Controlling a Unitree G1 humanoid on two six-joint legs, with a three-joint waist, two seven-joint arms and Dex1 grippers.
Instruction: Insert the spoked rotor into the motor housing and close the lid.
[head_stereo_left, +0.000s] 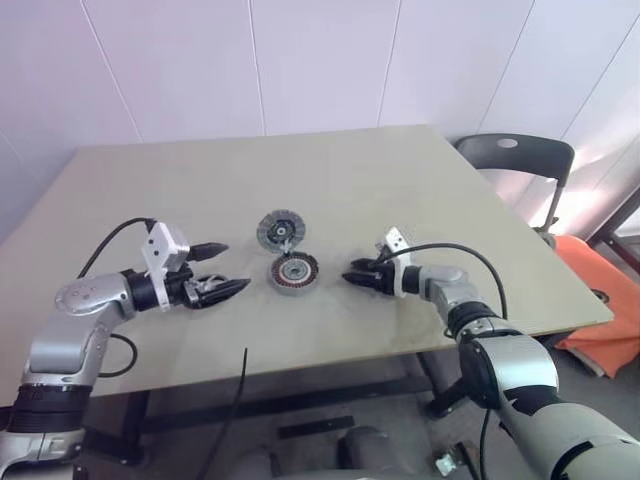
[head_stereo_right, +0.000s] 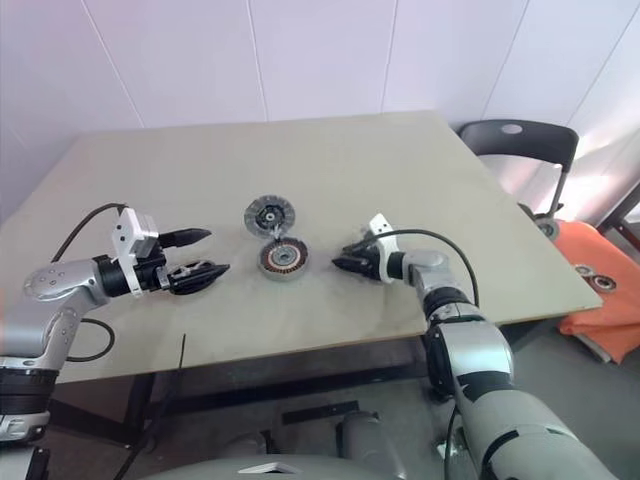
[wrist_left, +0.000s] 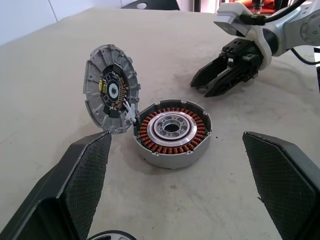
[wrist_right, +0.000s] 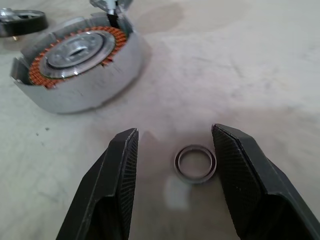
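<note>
Roughly at the middle of the beige table (head_stereo_left: 420, 200) sits the motor housing (head_stereo_left: 293, 271), a short silver puck with its ring of copper windings open to view and a silver centre inside. Its lid (head_stereo_left: 279, 230) stands tilted up just beyond it, at the far left of the housing, joined to it at a small white hinge, with its ribbed inner face and dark centre showing. The left gripper (head_stereo_left: 229, 267) hovers above the table to the left of the housing, well apart from it, fingers spread wide and holding nothing. The right gripper (head_stereo_left: 352, 272) is low over the table just to the right of the housing, its fingers (wrist_right: 117, 172) parted with tips down near the surface. Between them lies a small silvery metal ring (wrist_right: 195, 163), flat on the table, close to one finger pad but, as far as the wrist view lets me judge, not pinched. Open table lies between that ring and the housing wall. At the edge of the right wrist view, beyond the housing, a dark-rimmed round piece (wrist_right: 20, 19) lies on the table; it may be the spoked wheel, but too little of it shows to say. Black cables (head_stereo_left: 110, 245) loop from both arms over the near part of the table. A dark chair (head_stereo_left: 520, 155) stands past the table's far right corner, with an orange object (head_stereo_left: 600, 290) on the floor beside it.
</note>
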